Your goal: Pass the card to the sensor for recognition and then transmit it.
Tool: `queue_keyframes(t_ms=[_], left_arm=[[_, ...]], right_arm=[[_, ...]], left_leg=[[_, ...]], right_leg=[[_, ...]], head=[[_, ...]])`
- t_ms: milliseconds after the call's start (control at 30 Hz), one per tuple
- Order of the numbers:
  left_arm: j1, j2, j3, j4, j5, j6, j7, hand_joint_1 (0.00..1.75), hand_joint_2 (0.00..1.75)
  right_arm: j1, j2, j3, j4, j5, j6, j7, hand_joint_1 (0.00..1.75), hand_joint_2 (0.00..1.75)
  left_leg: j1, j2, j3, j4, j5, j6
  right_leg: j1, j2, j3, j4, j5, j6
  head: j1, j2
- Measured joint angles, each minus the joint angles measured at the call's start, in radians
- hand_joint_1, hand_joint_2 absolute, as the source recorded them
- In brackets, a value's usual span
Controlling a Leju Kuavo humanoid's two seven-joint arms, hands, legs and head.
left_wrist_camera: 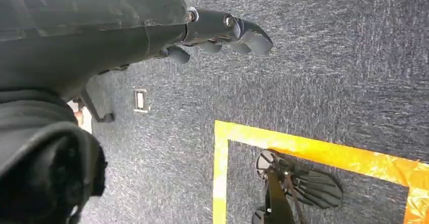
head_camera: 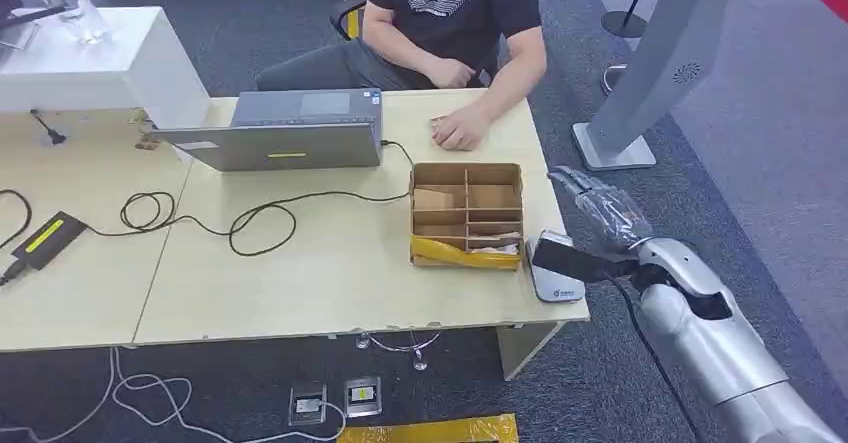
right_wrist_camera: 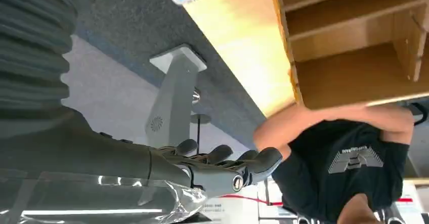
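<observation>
**A:** Head view first. Right hand (head_camera: 600,203) is raised off the worktop's (head_camera: 300,283) corner edge, fingers stretched out and apart, holding nothing. Sensor (head_camera: 556,268) lies flat just inboard of the wrist, and the cardboard divider box (head_camera: 467,213) sits past it. Can't pick out the card for sure.

**B:** Anything in the way?

**A:** A person's hand (head_camera: 460,131) rests on the worktop beyond the box; a grey stand (head_camera: 650,73) rises over the carpet outboard of the hand.

**B:** Left wrist view?

**A:** Left hand (left_wrist_camera: 222,32) hangs over carpet, fingers loosely curved, empty, with yellow floor tape (left_wrist_camera: 303,148) below.

**B:** Right wrist view?

**A:** Fingers (right_wrist_camera: 222,158) extended and empty, box (right_wrist_camera: 354,42) and worktop edge ahead.
</observation>
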Motion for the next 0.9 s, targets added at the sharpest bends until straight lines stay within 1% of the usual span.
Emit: queue_keyframes(t_ms=[267, 600, 900], left_arm=[[0.0, 0.0, -0.011, 0.0, 0.004, 0.002, 0.003, 0.0, 0.0], [-0.001, 0.0, -0.018, 0.0, 0.001, 0.001, 0.003, 0.0, 0.0], [-0.002, 0.0, -0.025, 0.0, 0.003, 0.001, 0.003, 0.0, 0.0]], right_arm=[[0.035, 0.015, -0.008, 0.016, 0.008, -0.011, -0.009, 0.0, 1.75], [0.049, 0.066, -0.006, 0.041, 0.011, -0.012, -0.024, 0.0, 1.75], [0.046, 0.116, -0.006, 0.1, -0.008, -0.057, -0.035, 0.0, 1.75]], left_leg=[[0.0, 0.0, 0.0, 0.0, 0.0, 0.0], [0.0, 0.0, 0.0, 0.0, 0.0, 0.0], [0.0, 0.0, 0.0, 0.0, 0.0, 0.0]], right_leg=[[0.0, 0.0, 0.0, 0.0, 0.0, 0.0], [0.0, 0.0, 0.0, 0.0, 0.0, 0.0], [0.0, 0.0, 0.0, 0.0, 0.0, 0.0]], head=[[0.0, 0.0], [0.0, 0.0], [0.0, 0.0]])
